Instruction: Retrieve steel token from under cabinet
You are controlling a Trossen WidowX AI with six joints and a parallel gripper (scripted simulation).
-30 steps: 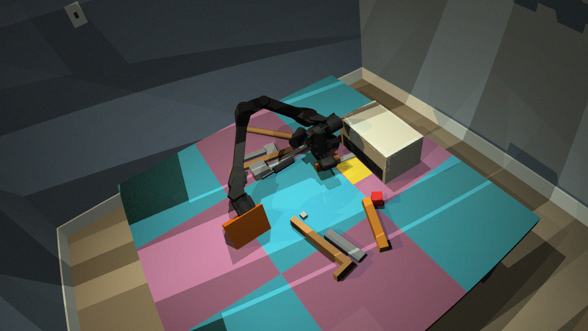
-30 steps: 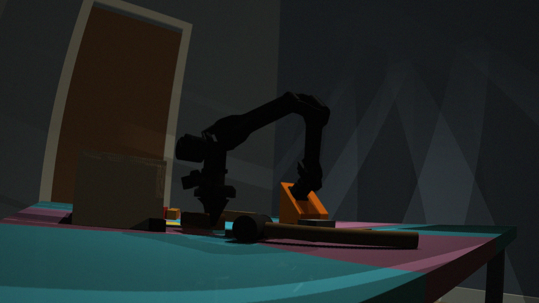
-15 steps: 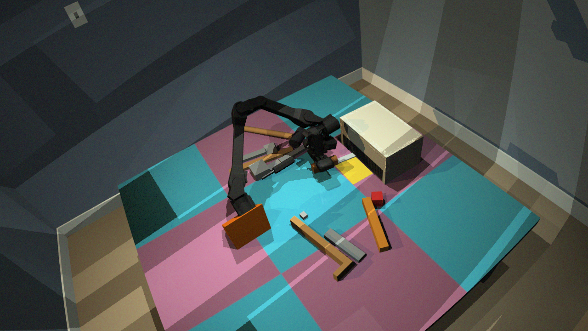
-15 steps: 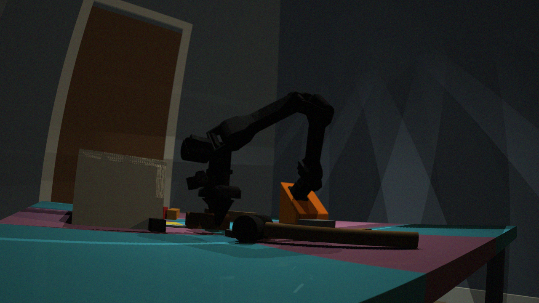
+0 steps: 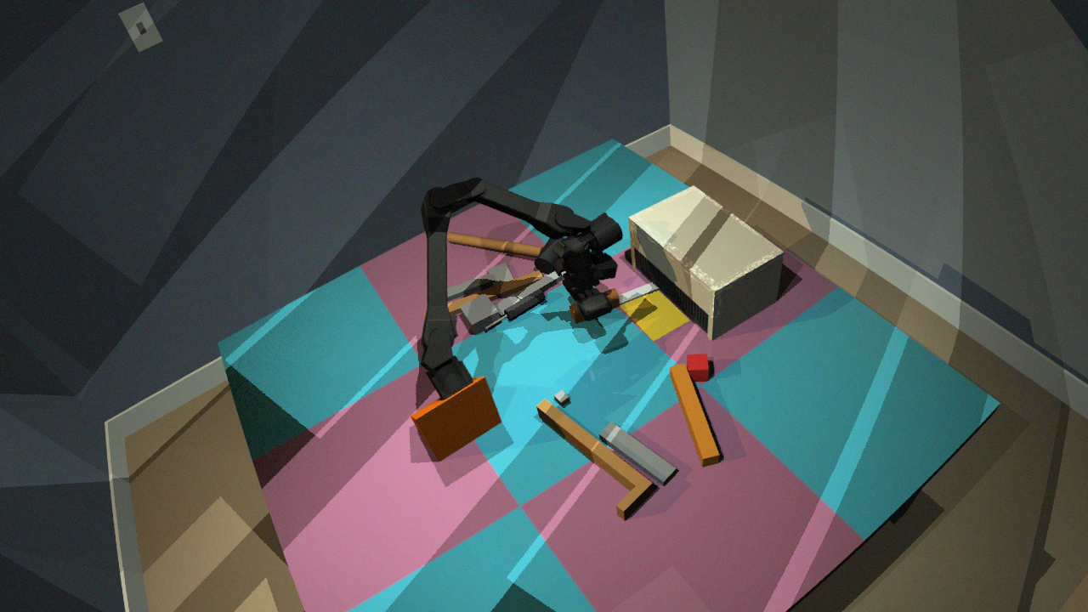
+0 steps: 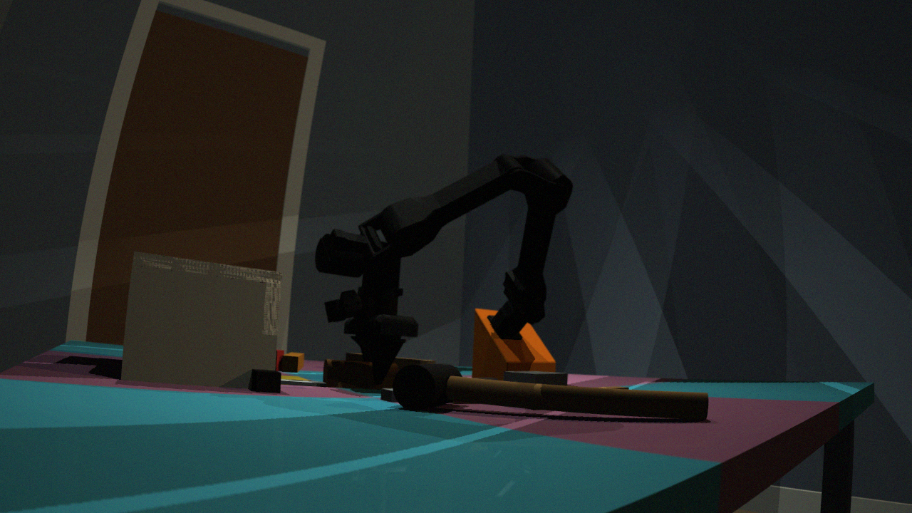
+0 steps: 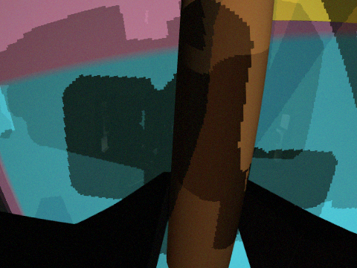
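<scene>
The pale cabinet (image 5: 703,232) (image 6: 197,318) has dark vent slots low on its front. I cannot make out the steel token in any view. The marked area is a yellow patch (image 5: 663,323) (image 6: 294,378) (image 7: 297,9) in front of the cabinet. My gripper (image 5: 597,304) (image 6: 381,377) (image 7: 201,183) is shut on the round wooden handle of a tool, low over the table left of the patch. The tool's flat grey blade (image 5: 637,292) crosses the patch's back corner and reaches the cabinet's bottom front edge. Whether its tip is underneath is hidden.
A mallet (image 5: 494,245) (image 6: 573,397) and grey-and-wood tools (image 5: 480,313) lie behind and left of the gripper. A red cube (image 5: 696,365), orange bar (image 5: 694,415), L-shaped wooden stick (image 5: 589,447), grey bar (image 5: 637,454) and small pale cube (image 5: 561,397) lie toward the front.
</scene>
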